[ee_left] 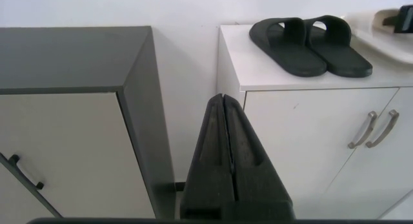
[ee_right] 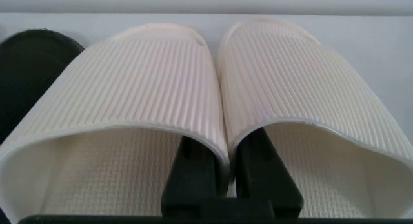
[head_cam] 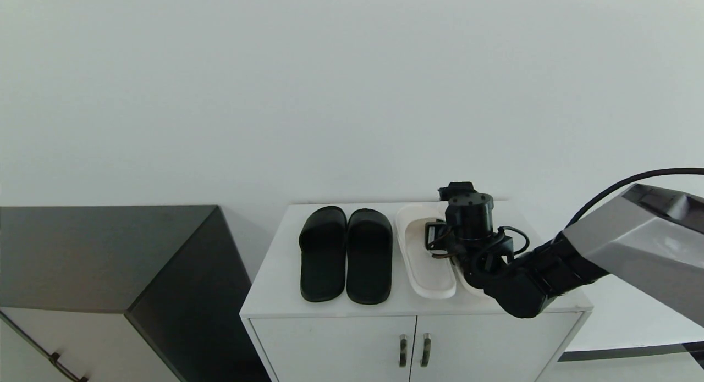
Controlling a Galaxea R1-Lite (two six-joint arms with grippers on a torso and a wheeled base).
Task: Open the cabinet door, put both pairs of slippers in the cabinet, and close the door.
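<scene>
Right claw (head_cam: 440,240) is over the white cabinet (head_cam: 275,283), at the 3 o'clock end of its top, on the white slippers (head_cam: 426,261). Wrist view there: one of the fingers (ee_right: 193,182) goes under each strap, and the inner strap edges of both slippers are squeezed between them. So the claw is nearly closed and grips the white pair by the straps. The slipper at 9 o'clock of the claw lies flat on the top. Its mate is mostly hidden behind the claw, so I can't tell if it's lifted.

Black slippers (head_cam: 322,255) are on the same top at 9 o'clock of the white pair. They lie side by side and touching, toes to 12 o'clock toward the wall (head_cam: 352,96), clear of the claw.

Cabinet doors (head_cam: 335,349) are both shut. The two handles (head_cam: 403,350) sit close together at the centre seam, at 6 o'clock of the gap between the two pairs.

Left claw (ee_left: 222,104) has its fingers pressed flat together with nothing in it. It hangs low in front of the gap between the white cabinet and the dark cabinet (ee_left: 64,56).

The dark cabinet stands at 9 o'clock of the white one, near it but not touching. Its pale front is shut, with a black bar pull (ee_left: 26,172) low on it.
</scene>
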